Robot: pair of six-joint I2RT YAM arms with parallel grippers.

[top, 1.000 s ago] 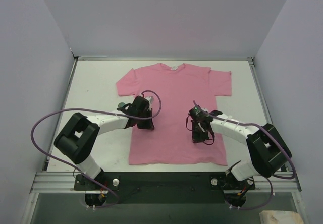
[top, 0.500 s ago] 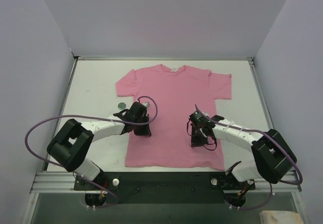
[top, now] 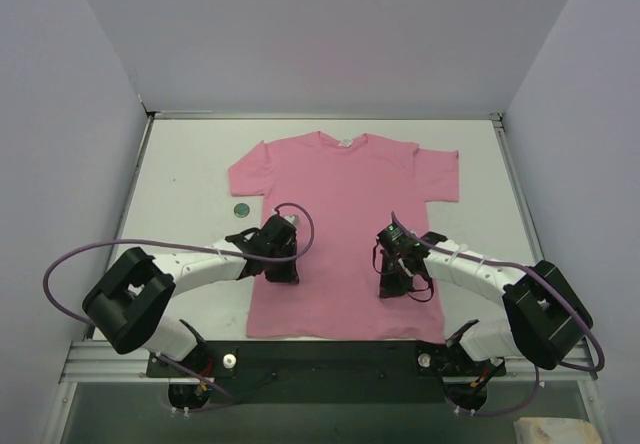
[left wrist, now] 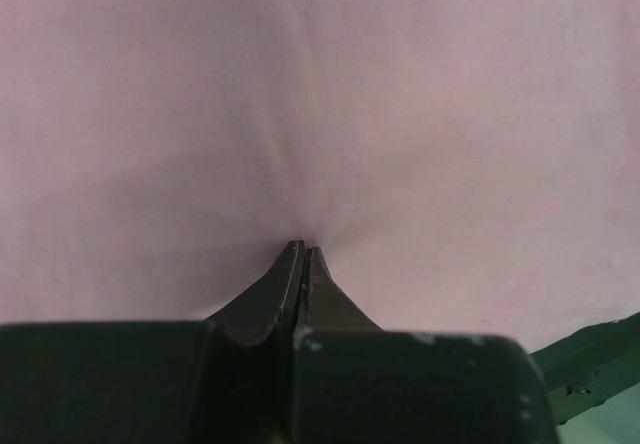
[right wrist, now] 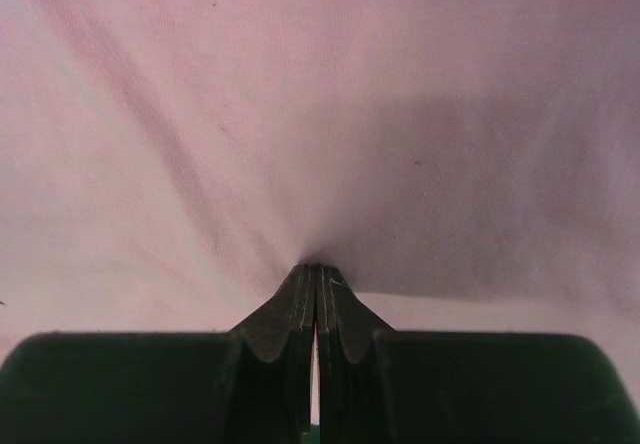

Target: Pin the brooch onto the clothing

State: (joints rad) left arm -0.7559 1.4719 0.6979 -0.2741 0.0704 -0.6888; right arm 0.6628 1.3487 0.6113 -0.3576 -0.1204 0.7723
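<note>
At the left gripper (left wrist: 303, 250): jaws pressed together, pinching a fold of the pink T-shirt (top: 340, 189).
At the right gripper (right wrist: 316, 269): jaws closed, nipping T-shirt fabric.
T-shirt: spread mid-table (top: 185, 169), hem at the near edge.
Tiny dark brooch (top: 241, 208): on bare table, left of the T-shirt.

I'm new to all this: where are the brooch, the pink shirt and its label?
brooch (top: 241, 208): top view, disc centre.
pink shirt (top: 340, 179): top view, chest area.
label (top: 345, 140): top view, its middle.

We count one T-shirt (top: 340, 179) and one brooch (top: 241, 209) on one surface (top: 190, 164). We count two pincers: left pincer (top: 283, 274), right pincer (top: 392, 291).
</note>
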